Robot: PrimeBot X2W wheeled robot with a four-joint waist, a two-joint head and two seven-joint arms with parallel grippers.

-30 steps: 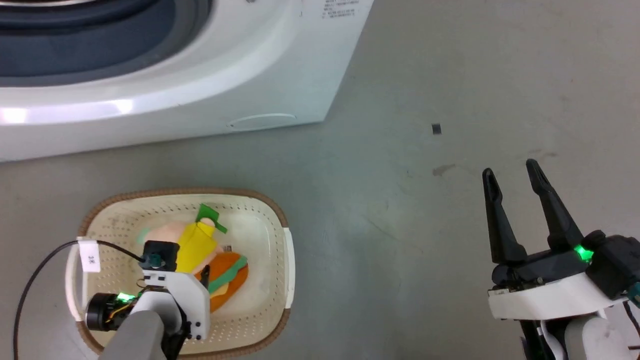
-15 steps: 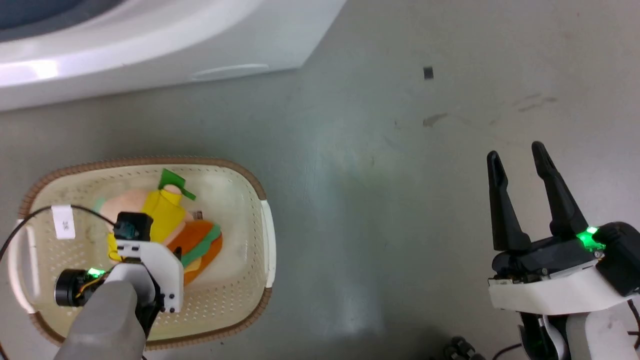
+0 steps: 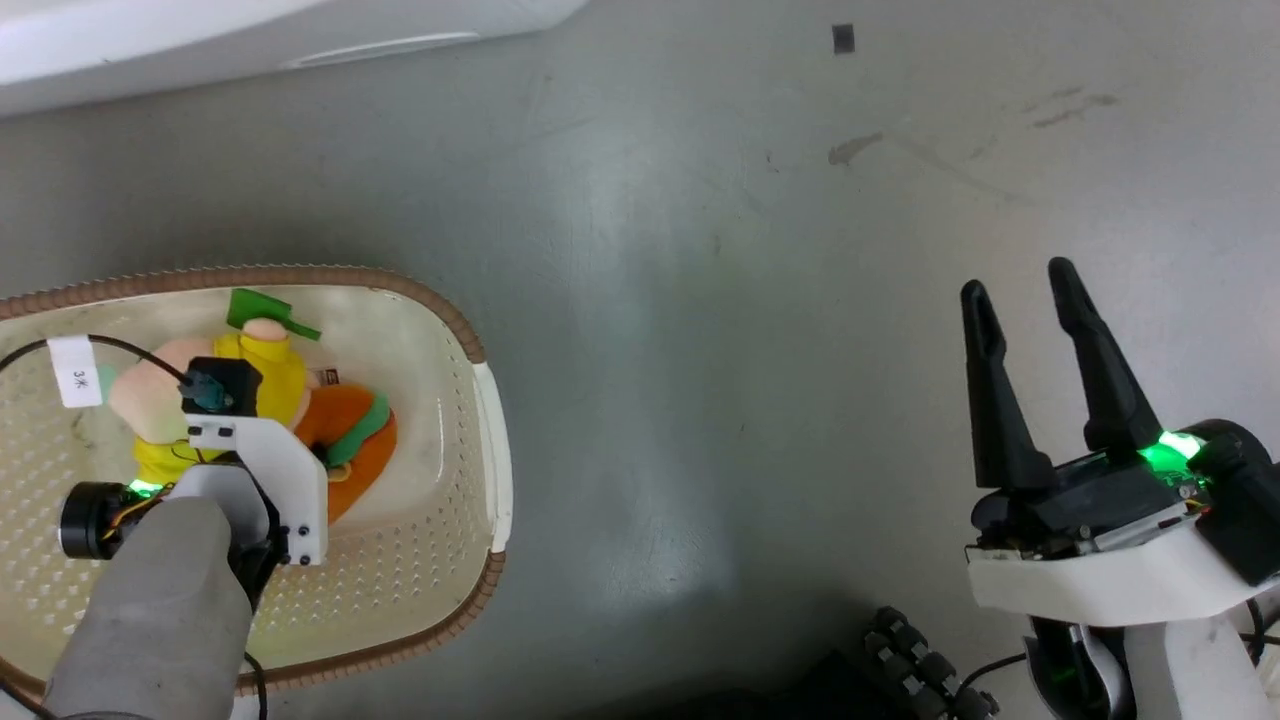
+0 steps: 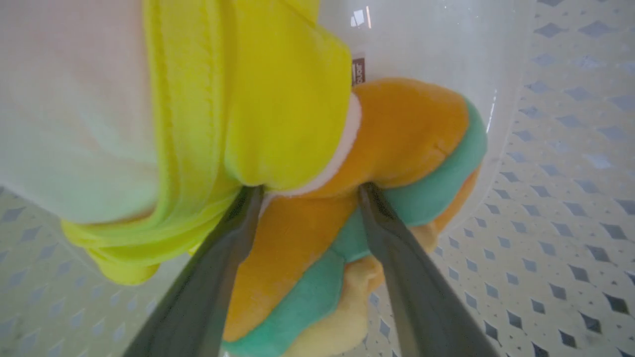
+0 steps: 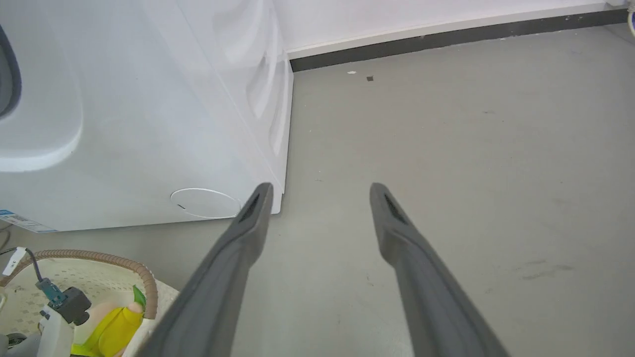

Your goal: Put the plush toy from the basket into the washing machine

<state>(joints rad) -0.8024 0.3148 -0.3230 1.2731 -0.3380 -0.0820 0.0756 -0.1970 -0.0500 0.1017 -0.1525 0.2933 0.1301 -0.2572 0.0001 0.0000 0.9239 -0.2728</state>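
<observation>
The plush toy (image 3: 355, 440) lies in the cream perforated basket (image 3: 440, 310) on the floor at the left, with its orange body, green strip, yellow piece and pale pink part showing. My left wrist (image 3: 255, 460) hangs right over it and hides the fingers there. In the left wrist view my left gripper (image 4: 310, 191) is open, its two fingers straddling the toy's orange body (image 4: 407, 129) and their tips pressed into the plush. My right gripper (image 3: 1018, 283) stands open and empty over bare floor at the right. The washing machine (image 5: 149, 124) rises behind the basket (image 5: 144, 282).
A thin strip of the washer's white base (image 3: 250, 30) runs along the top left of the head view. A black cable with a white tag (image 3: 75, 372) crosses the basket. A black ridged part (image 3: 920, 670) sits near the bottom edge. A dark skirting (image 5: 446, 37) lines the wall.
The whole head picture has slid up and left, so the camera has moved. My left wrist stays over the toy in the basket. The right gripper stays open.
</observation>
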